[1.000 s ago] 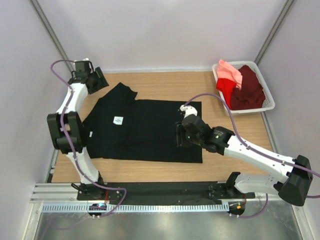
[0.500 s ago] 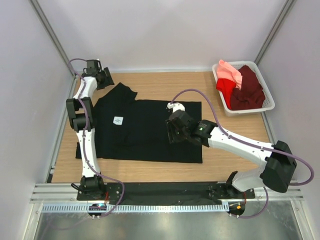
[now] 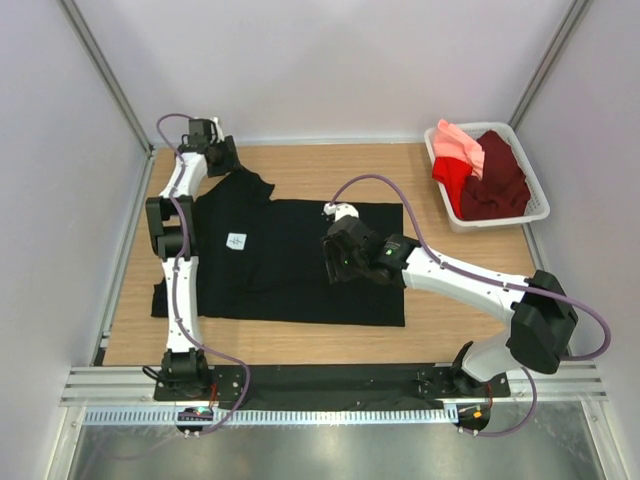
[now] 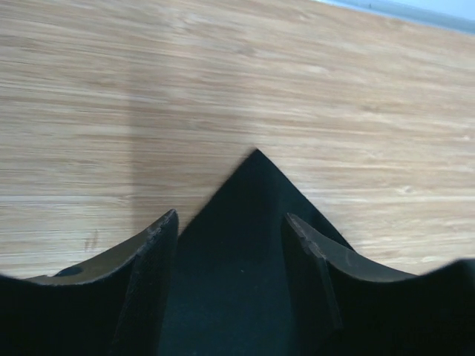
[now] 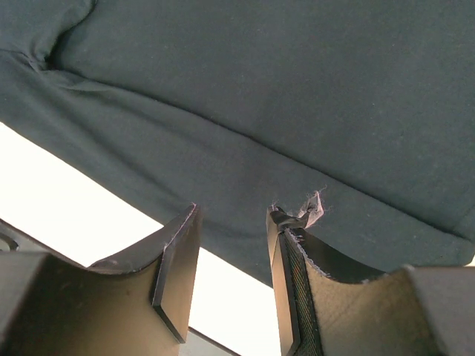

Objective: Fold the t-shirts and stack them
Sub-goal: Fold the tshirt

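Left gripper (image 3: 222, 157) is at the black t-shirt's (image 3: 290, 270) far-left sleeve tip, jaws apart astride it, nothing pinched; the shirt lies flat, partly folded. Right gripper (image 3: 335, 258) hangs over the shirt's middle, half open, empty. Right of the shirt, basket (image 3: 505, 221) holds three more shirts (image 3: 495, 180), so no stack yet.

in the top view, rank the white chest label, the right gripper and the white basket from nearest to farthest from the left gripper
From the left gripper at the far left:
1. white chest label, on the black t-shirt, left side.
2. right gripper, mid-table over the shirt.
3. white basket, far right corner.
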`<action>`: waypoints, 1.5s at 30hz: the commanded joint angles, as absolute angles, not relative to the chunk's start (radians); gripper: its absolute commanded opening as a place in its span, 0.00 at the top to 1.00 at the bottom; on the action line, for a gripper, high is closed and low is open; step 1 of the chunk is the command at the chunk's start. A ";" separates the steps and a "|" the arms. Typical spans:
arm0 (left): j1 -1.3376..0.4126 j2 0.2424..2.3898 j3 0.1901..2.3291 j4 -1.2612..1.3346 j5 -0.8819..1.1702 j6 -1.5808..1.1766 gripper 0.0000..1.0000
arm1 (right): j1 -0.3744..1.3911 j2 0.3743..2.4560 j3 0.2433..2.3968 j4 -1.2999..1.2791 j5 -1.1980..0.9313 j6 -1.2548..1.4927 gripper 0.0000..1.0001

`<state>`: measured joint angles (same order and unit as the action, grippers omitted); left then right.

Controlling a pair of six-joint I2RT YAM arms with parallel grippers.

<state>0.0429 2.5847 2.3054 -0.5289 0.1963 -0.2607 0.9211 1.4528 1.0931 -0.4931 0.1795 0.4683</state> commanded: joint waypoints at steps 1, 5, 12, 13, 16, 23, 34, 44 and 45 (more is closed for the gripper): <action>0.037 2.592 2.338 -0.560 0.215 -0.225 0.42 | 0.923 1.459 1.144 -0.460 0.169 0.460 0.53; 0.025 2.589 2.338 -0.563 0.186 -0.213 0.51 | 0.923 1.456 1.140 -0.465 0.166 0.462 0.53; 0.009 2.605 2.379 -0.607 0.097 -0.196 0.74 | 0.917 1.450 1.134 -0.465 0.170 0.469 0.53; 0.009 2.600 2.376 -0.607 0.094 -0.190 0.79 | 0.914 1.450 1.132 -0.463 0.166 0.472 0.53; -0.032 2.592 2.372 -0.607 0.072 -0.161 0.87 | 0.908 1.454 1.121 -0.434 0.140 0.483 0.53; -0.045 2.475 2.284 -0.563 0.069 -0.190 1.00 | 0.806 1.517 1.179 -0.445 0.120 0.497 0.53; -0.045 2.267 2.117 -0.537 0.006 -0.216 1.00 | 0.548 1.839 1.531 -0.663 0.337 0.457 0.54; -0.043 2.129 1.996 -0.523 0.011 -0.244 1.00 | 0.419 2.080 1.775 -0.755 0.509 0.479 0.55; -0.041 2.125 1.988 -0.523 0.012 -0.247 1.00 | 0.411 2.106 1.787 -0.743 0.512 0.480 0.54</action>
<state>-0.0490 2.1941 2.0041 -0.5575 0.0193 -0.2329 0.4316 2.0830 1.7214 -0.7315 0.4442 0.4736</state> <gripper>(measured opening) 0.005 0.454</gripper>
